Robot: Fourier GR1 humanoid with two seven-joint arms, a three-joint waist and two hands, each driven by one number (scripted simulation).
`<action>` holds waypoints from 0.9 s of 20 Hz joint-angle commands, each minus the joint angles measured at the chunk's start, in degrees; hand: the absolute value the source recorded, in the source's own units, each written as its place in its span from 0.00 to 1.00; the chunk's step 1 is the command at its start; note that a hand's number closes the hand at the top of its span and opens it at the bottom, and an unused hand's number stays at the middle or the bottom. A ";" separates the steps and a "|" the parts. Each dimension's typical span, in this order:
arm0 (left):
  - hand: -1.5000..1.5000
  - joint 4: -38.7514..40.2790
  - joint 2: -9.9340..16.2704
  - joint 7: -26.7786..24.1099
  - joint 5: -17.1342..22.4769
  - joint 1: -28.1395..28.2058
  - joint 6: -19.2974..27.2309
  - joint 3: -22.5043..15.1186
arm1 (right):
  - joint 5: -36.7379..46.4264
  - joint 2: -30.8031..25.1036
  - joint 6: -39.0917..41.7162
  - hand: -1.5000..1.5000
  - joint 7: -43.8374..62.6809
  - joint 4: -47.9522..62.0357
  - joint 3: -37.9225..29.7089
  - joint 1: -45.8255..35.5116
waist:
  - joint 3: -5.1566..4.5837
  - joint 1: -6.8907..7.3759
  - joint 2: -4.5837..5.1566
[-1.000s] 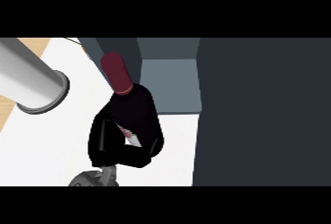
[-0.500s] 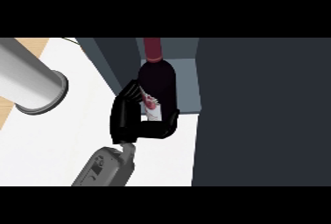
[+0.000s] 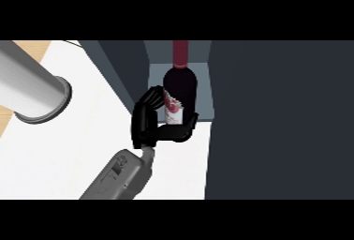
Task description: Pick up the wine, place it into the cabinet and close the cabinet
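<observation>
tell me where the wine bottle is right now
In the head view the wine bottle stands upper centre, at the front of the open cabinet, with the left hand curled round its lower part.

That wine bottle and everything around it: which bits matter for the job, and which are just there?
Part of the job:
- wine bottle, upright in the cabinet opening
- robot hand, the left one, curled round the bottle
- cabinet
- dark cabinet door, open

Just there:
- white counter
- grey cylinder at upper left

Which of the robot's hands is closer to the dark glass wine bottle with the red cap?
The left hand: its fingers curl round the dark glass wine bottle. Only the left arm shows; the right hand is not in view.
</observation>
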 commanded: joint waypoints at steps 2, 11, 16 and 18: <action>1.00 10.94 -0.01 -5.35 5.64 -5.25 -2.91 2.71 | -5.54 1.30 0.36 0.00 0.49 -7.45 1.16 3.19 | -0.01 -0.18 0.18; 1.00 17.59 -0.01 -13.46 17.10 -7.72 -2.93 -0.83 | -6.57 0.67 -0.44 0.00 6.23 -11.80 0.11 2.02 | -0.06 -0.61 0.13; 1.00 21.48 -0.01 -13.31 20.34 -11.54 -4.55 0.83 | -10.02 -0.65 2.66 0.00 3.23 -10.23 -3.80 4.09 | 0.02 -0.16 0.06; 1.00 24.66 -0.01 -14.32 21.15 -13.61 -4.45 0.84 | -8.51 0.51 0.71 0.00 5.73 -11.05 -2.45 3.09 | -0.02 -0.22 0.11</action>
